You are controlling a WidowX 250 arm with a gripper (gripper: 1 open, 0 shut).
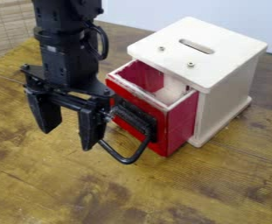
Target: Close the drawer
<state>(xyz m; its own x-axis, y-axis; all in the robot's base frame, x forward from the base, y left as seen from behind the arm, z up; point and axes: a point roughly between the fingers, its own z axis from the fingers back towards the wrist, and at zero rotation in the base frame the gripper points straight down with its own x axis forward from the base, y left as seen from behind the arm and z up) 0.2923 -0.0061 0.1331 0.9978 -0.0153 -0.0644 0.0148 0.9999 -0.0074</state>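
Observation:
The red drawer (173, 112) stands pulled partway out of the cream-white cabinet (226, 74), its red inside (142, 77) showing. Its black front plate (133, 121) faces left and front, with the big black wire loop handle (124, 156) hanging out toward the table. My gripper (63, 121) points straight down just left of the drawer front, open, with nothing between its black fingers (89, 127). The right finger hangs close to the front plate and above the loop handle; I cannot tell whether it touches either.
The cabinet, with a slot (198, 45) on top, sits at the right on a worn wooden table (56, 188). A white wall runs behind it. The black arm (66, 39) rises at upper left.

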